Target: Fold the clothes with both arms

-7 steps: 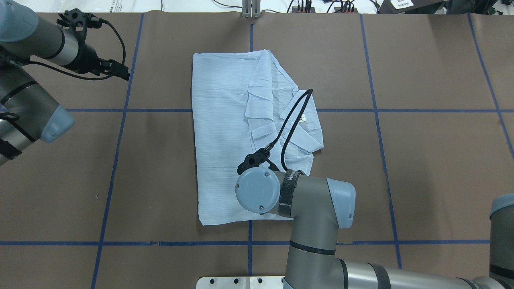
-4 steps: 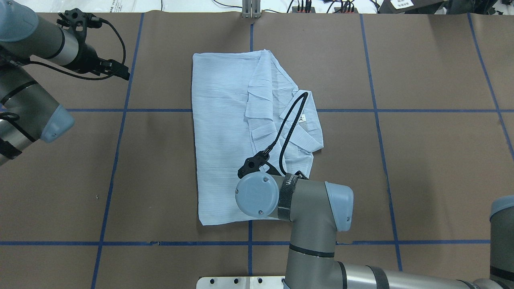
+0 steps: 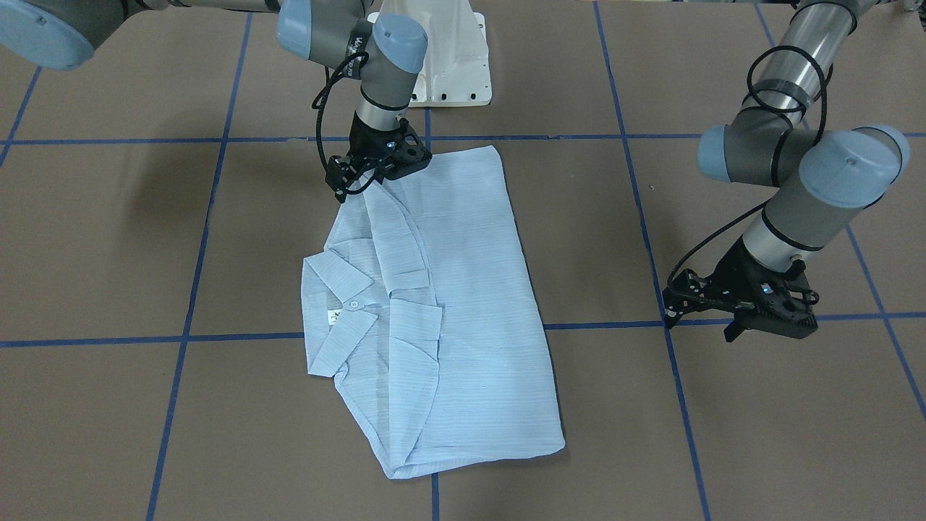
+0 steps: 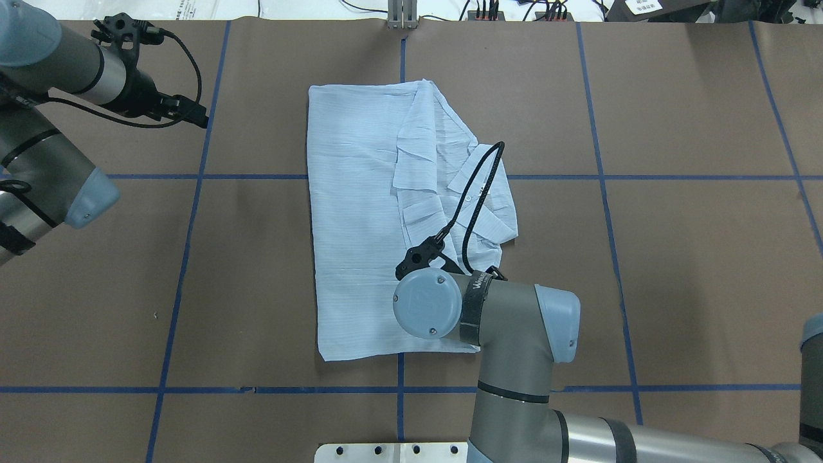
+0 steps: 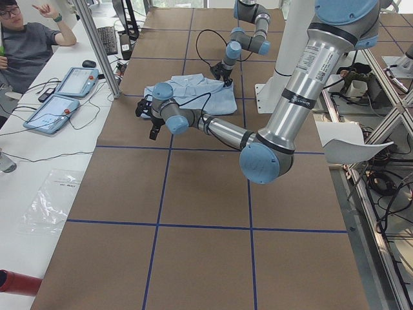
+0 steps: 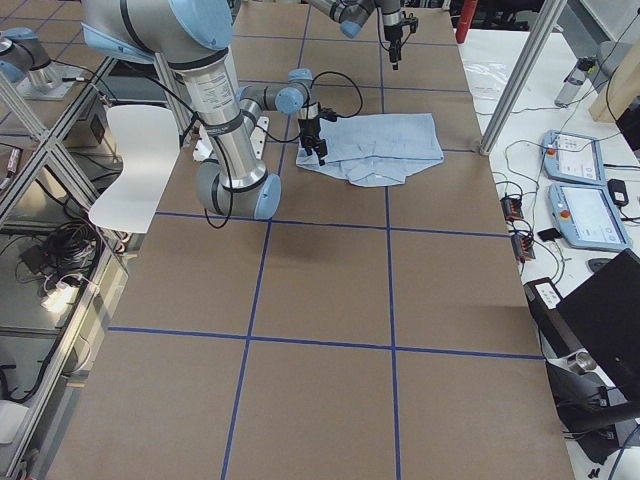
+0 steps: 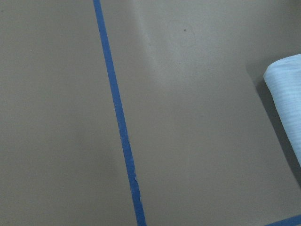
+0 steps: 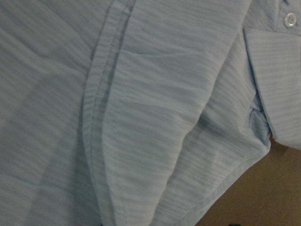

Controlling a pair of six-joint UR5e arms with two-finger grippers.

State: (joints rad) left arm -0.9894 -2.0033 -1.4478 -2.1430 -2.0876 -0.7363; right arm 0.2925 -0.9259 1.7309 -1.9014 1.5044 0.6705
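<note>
The right gripper (image 3: 377, 165) is low over the corner of the shirt nearest the robot, on its right side. Its wrist hides the fingertips from above, and its own camera shows only cloth and a corner of bare table, so I cannot tell whether the jaws are wide, narrow or gripping fabric. The grey-and-silver right arm (image 4: 514, 321) reaches in from the table's near edge, with its black cable looped above the collar.

The left gripper (image 3: 759, 322) hangs over bare table, well apart from the shirt on the robot's left. Its jaws are wide open. Its camera sees brown paper, a blue tape line (image 7: 117, 117) and just a sliver of the cloth's edge.

The pale blue, finely striped button-up shirt (image 3: 463, 289) lies around the middle of the brown-papered table (image 3: 723, 434), its sleeves folded in but its body still spread flat. Its collar (image 3: 336, 278) and folded sleeve layers are stacked along the robot's right side.

The fabric looks thin, light and limp. It will likely sag, crease and drag its lower layers if lifted at one point. The best holds are probably the two corners of a short edge, one per gripper, pinching all the layers together.
</note>
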